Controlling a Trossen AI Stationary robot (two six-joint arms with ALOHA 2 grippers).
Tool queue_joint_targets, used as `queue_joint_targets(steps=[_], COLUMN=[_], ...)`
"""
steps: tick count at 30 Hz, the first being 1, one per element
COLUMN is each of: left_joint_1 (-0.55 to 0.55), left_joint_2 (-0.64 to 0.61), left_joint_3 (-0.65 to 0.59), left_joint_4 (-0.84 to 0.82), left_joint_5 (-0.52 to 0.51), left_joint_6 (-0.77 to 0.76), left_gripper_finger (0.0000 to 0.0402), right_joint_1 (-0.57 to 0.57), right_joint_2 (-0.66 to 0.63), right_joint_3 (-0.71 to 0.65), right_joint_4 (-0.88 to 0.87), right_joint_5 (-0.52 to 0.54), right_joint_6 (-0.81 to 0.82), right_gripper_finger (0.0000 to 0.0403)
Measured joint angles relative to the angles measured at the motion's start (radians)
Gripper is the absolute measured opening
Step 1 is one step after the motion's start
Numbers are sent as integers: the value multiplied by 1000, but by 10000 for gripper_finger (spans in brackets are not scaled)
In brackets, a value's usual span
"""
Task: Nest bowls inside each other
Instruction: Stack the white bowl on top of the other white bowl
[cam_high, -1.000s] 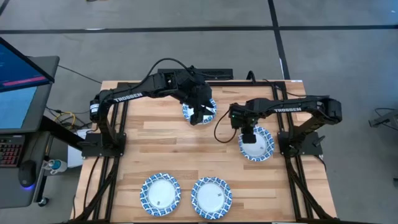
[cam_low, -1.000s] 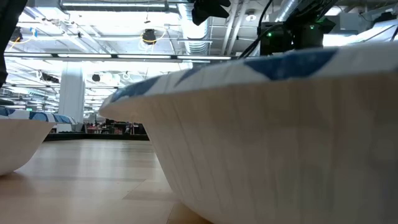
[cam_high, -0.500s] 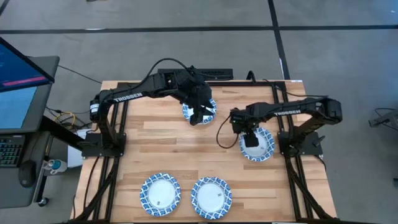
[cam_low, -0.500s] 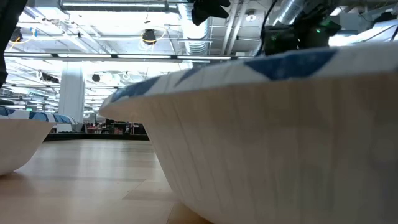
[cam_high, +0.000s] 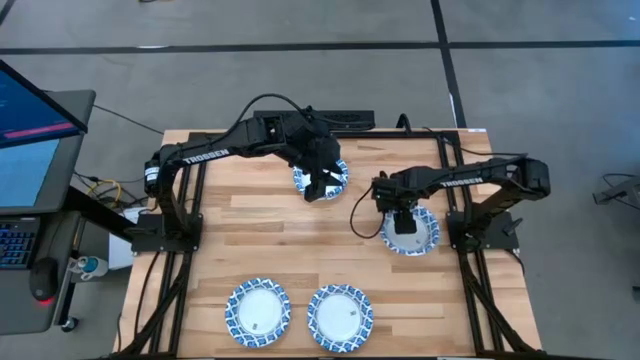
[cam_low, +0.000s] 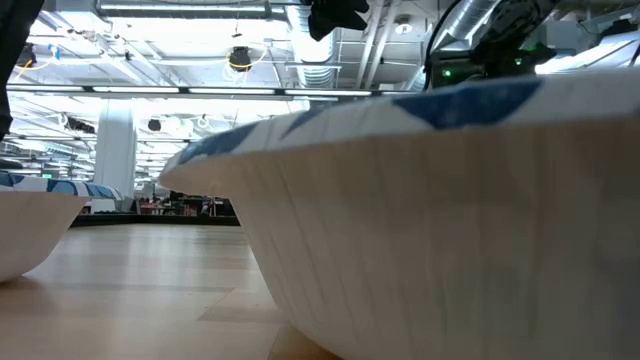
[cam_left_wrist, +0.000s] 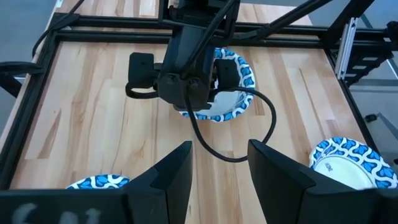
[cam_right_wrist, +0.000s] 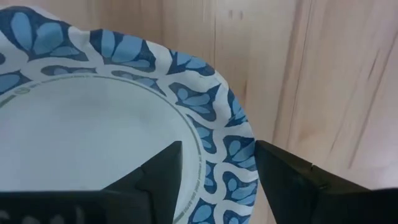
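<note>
Several bowls with blue-and-white rims stand on the wooden table. My right gripper is open, low over the bowl at the table's right side. One finger stands over the bowl's inside and the other beyond its rim. My left gripper is open and hovers well above the bowl at the far middle. Two more bowls rest on their bases by the near edge. My right gripper comes from above with its fingers on either side of the right bowl's rim; whether a finger touches the rim, I cannot tell. The bowl sits flat on the table.
The low view is filled by the side wall of one near bowl, with another bowl at the left. A cable loops beside the right arm. Bare wood lies between the far and near bowls. A monitor stands left of the table.
My right gripper has moved a little toward the table's near edge, over the right bowl. The right bowl has shifted a little to the left; the left arm and the other bowls have stayed where they were.
</note>
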Motion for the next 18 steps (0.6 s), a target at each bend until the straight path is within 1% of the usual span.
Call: queue_joint_targets(steps=[12, 18], left_joint_1=[1, 17], left_joint_2=[0, 0], left_joint_3=[0, 0], left_joint_4=[0, 0], left_joint_5=[-9, -9], left_joint_6=[-1, -1], left_gripper_finger=[146, 146], right_joint_1=[1, 0], right_joint_2=[0, 0], right_joint_3=[0, 45], right_joint_4=[-30, -107], right_joint_5=[5, 98], right_joint_6=[0, -24], right_gripper_finger=[226, 226])
